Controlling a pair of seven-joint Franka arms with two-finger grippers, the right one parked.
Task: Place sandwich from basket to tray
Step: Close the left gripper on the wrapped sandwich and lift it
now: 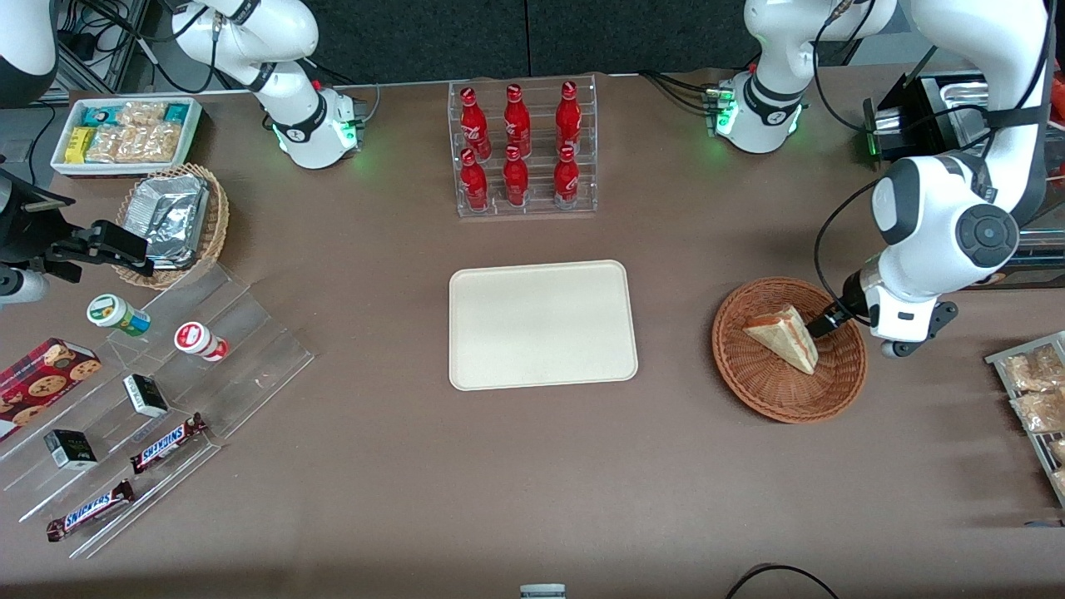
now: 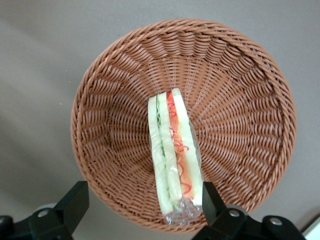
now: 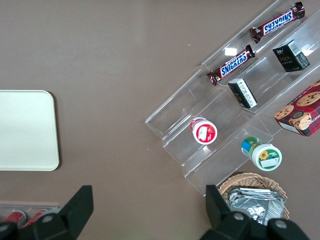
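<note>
The sandwich (image 1: 782, 337) is a wrapped triangular wedge lying on its edge in the round reddish-brown wicker basket (image 1: 753, 391), toward the working arm's end of the table. Its red, orange and green layers (image 2: 172, 150) show against the basket's weave (image 2: 240, 100). My left gripper (image 1: 819, 326) hangs open well above the basket's rim by the sandwich's wide end. One finger (image 2: 211, 200) is high above the wrapped end, the other (image 2: 75, 202) is outside the rim over the table. Nothing is held in the gripper (image 2: 142, 200). The cream-white tray (image 1: 541, 324) lies bare at mid-table.
A clear rack of red bottles (image 1: 520, 150) stands farther from the front camera than the tray. A wire rack of snack packets (image 1: 1036, 391) lies at the table's edge beside the basket. A black and silver box (image 1: 923, 116) stands past the working arm.
</note>
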